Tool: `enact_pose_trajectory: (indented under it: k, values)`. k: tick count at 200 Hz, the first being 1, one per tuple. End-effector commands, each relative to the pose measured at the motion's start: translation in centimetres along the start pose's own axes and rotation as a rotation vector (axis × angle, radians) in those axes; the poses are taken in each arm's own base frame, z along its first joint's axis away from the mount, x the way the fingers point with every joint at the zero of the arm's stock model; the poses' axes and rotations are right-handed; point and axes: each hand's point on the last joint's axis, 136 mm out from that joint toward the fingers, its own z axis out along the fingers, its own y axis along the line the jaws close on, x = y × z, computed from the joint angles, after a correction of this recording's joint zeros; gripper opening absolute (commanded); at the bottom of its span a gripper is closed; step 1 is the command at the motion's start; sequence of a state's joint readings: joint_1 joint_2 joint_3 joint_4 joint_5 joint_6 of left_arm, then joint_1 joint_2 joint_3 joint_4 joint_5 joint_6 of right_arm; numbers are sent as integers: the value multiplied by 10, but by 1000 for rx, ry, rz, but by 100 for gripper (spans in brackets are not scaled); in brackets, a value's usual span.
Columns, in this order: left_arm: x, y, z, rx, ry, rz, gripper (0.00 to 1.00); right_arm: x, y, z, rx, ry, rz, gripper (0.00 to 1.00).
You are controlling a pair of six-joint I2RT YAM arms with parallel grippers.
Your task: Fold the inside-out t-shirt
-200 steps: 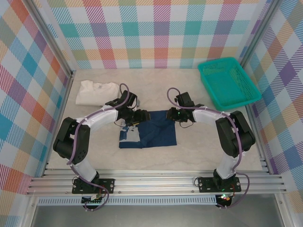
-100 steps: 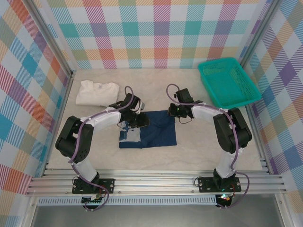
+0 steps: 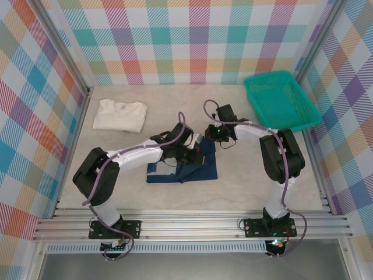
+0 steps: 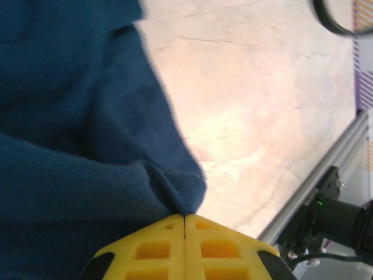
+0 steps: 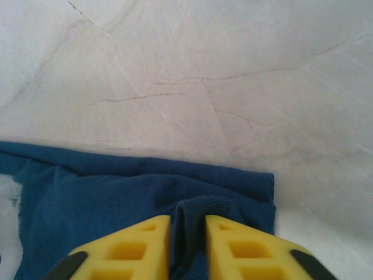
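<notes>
The inside-out t-shirt [image 3: 205, 168] lies as a dark navy rectangle in the middle of the table, with a paler patch at its near left. My left gripper [image 3: 197, 154] reaches across it from the left. In the left wrist view that gripper [image 4: 185, 217] is shut, and a peak of the navy cloth [image 4: 70, 116] is pinched at its yellow fingertips. My right gripper [image 3: 214, 135] sits at the shirt's far right corner. Seen from the right wrist, this gripper [image 5: 187, 224] is partly open, with a raised ribbed fold of the shirt [image 5: 105, 186] between its two fingers.
A folded white shirt [image 3: 119, 115] lies at the far left. A teal basket [image 3: 254, 104] stands at the far right. Aluminium rails [image 3: 192, 224] run along the near edge, and one rail [image 4: 326, 181] shows beside the bare tabletop [image 4: 250, 87].
My left gripper has shut on the shirt's far left part and carried it right, over the shirt's middle. The right gripper has crept slightly back toward the far right corner.
</notes>
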State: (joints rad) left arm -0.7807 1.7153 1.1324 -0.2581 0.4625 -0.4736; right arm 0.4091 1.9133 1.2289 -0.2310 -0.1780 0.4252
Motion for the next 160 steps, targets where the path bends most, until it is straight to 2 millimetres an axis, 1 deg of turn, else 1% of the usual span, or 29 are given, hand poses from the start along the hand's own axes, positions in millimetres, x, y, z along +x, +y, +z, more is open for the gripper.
enact_pose_trajectory:
  k: [1, 5, 21, 26, 35, 42, 50, 57, 64, 75, 83, 95, 107, 114, 124, 131, 138, 144, 154, 160]
  values:
    - [-5, -43, 17, 93, -11, 104, 8, -3, 0, -6, -31, 39, -19, 29]
    - [-4, -48, 20, 101, -8, 113, 10, -3, 0, -8, -31, 40, -20, 31]
    - [0, -70, 31, 140, 16, 159, 12, -6, -7, -18, -27, 36, -10, 35]
    - [2, -76, 32, 149, 21, 174, 16, -6, -9, -22, -28, 35, -5, 36]
    - [4, -85, 33, 157, 29, 204, 25, -5, -13, -28, -31, 34, 8, 40]
    - [7, -85, 33, 146, 37, 219, 33, -3, -16, -34, -32, 36, 19, 42]
    - [7, -80, 32, 113, 41, 230, 42, 2, -19, -40, -28, 38, 28, 44]
    - [11, -68, 30, 49, 55, 233, 47, 6, -22, -45, -22, 38, 33, 44]
    - [13, -59, 26, 3, 61, 249, 50, 13, -24, -49, -16, 44, 39, 45]
    - [16, -50, 15, -36, 60, 269, 52, 26, -27, -56, -9, 54, 52, 47]
    - [17, -44, 4, -49, 49, 272, 52, 35, -26, -61, -27, 62, 53, 50]
    - [16, -33, -16, -69, 15, 262, 54, 51, -15, -69, -105, 69, 49, 54]
    - [11, -18, -40, -91, -41, 228, 55, 67, 7, -77, -222, 72, 11, 57]
    - [9, -4, -53, -110, -72, 193, 57, 76, 20, -81, -262, 73, -26, 59]
    - [4, 24, -69, -158, -120, 104, 59, 90, 36, -81, -299, 83, -91, 61]
    - [1, 43, -78, -180, -145, 25, 62, 97, 47, -80, -320, 92, -127, 62]
    - [0, 60, -82, -185, -156, -49, 62, 102, 53, -78, -333, 98, -147, 63]
    - [0, 73, -85, -189, -163, -101, 62, 104, 54, -75, -334, 102, -151, 63]
    - [2, 92, -87, -216, -160, -171, 62, 106, 49, -68, -310, 113, -138, 62]
    - [3, 99, -88, -227, -158, -193, 62, 108, 48, -65, -306, 121, -135, 60]
